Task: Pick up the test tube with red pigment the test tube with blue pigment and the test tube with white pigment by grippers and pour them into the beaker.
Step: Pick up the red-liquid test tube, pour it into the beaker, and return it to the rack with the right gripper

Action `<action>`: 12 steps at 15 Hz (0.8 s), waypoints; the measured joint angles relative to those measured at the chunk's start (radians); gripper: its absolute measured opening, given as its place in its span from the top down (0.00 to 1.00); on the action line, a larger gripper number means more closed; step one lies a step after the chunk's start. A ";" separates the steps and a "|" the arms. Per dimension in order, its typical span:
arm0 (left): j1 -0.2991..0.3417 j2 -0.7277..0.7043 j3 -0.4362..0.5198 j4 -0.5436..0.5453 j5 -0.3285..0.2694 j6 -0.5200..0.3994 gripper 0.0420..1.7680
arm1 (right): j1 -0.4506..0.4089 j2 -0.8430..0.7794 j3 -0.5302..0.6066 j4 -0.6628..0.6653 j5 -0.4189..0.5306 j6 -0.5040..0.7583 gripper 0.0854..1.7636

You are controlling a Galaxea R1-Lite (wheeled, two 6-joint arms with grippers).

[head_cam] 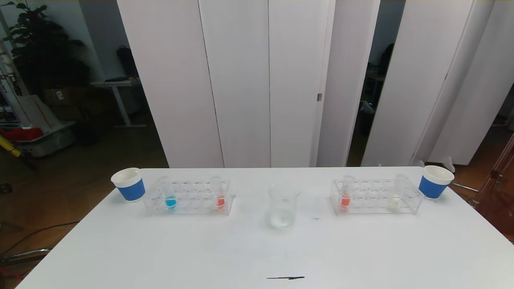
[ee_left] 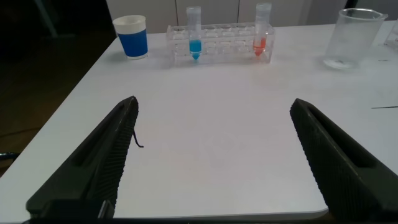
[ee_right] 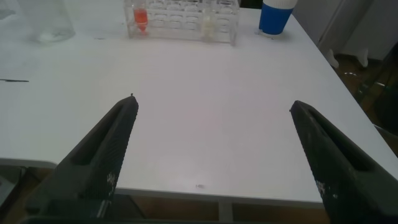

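The clear beaker point(head_cam: 283, 206) point(ee_left: 354, 37) stands mid-table. In the left clear rack point(head_cam: 188, 197) stand the blue-pigment tube point(head_cam: 169, 194) point(ee_left: 194, 34) and a red-pigment tube point(head_cam: 219, 192) point(ee_left: 262, 30). The right rack point(head_cam: 375, 196) holds another red-pigment tube point(head_cam: 345, 194) point(ee_right: 140, 14) and the white-pigment tube point(head_cam: 395, 194) point(ee_right: 207, 22). My left gripper point(ee_left: 213, 102) hangs open over the near table edge, well short of the left rack. My right gripper point(ee_right: 212, 101) is open over the near edge too, short of the right rack. Neither gripper shows in the head view.
A white-and-blue paper cup point(head_cam: 129, 184) point(ee_left: 132, 36) stands left of the left rack, another point(head_cam: 434, 181) point(ee_right: 275, 15) right of the right rack. A dark mark point(head_cam: 286, 277) lies near the white table's front edge point(head_cam: 257, 257). White panels stand behind.
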 joint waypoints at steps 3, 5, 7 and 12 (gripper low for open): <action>0.000 0.000 0.000 0.000 0.000 0.000 0.01 | 0.000 0.000 0.000 0.000 0.000 0.000 0.01; 0.000 0.000 0.000 0.000 0.000 0.000 0.01 | 0.000 0.000 0.000 0.000 0.001 0.000 0.01; 0.000 0.000 0.000 0.000 0.000 0.000 0.01 | 0.000 0.000 0.000 0.000 0.001 0.000 0.01; 0.000 0.000 0.000 0.000 0.000 0.000 0.01 | 0.000 0.000 0.000 0.000 0.001 -0.001 0.01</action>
